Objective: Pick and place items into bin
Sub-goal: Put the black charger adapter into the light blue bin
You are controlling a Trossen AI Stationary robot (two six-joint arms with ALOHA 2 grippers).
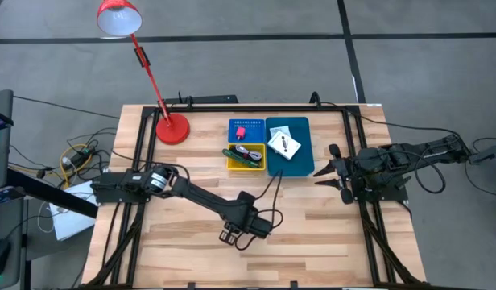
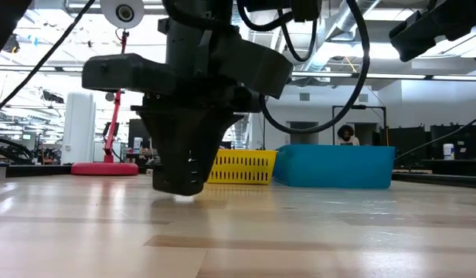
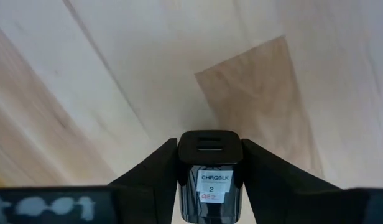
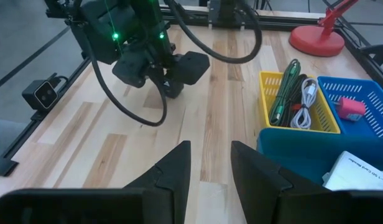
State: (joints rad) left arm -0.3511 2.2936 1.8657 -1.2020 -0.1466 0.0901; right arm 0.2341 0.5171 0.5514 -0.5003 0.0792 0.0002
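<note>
Gripping a small black charger block [image 3: 210, 174], the left gripper [image 1: 232, 235] stands near the front middle of the table [image 1: 312, 242], its jaws clamped on the block's two sides. The block's long axis runs in line with the fingers, label facing the wrist camera; the low view shows the gripper just above the wood.

The bins lie farther back on the table and toward the right arm's side, well apart from the left gripper. Three are visible: one yellow bin [image 1: 245, 165], one small blue basket [image 1: 246, 129] and one teal bin [image 1: 303, 149]. The right gripper [image 1: 332, 171] waits just beside the teal bin, jaws apart and empty; it is nearer the bins, but the left holds the item.

Already binned:
- one bundled green cable [image 4: 280, 99] and the other cables [image 4: 301, 106] in the yellow bin;
- one red-pink block [image 4: 349, 107] in the blue basket;
- white packets [image 1: 284, 143] in the teal bin, count unclear.
</note>
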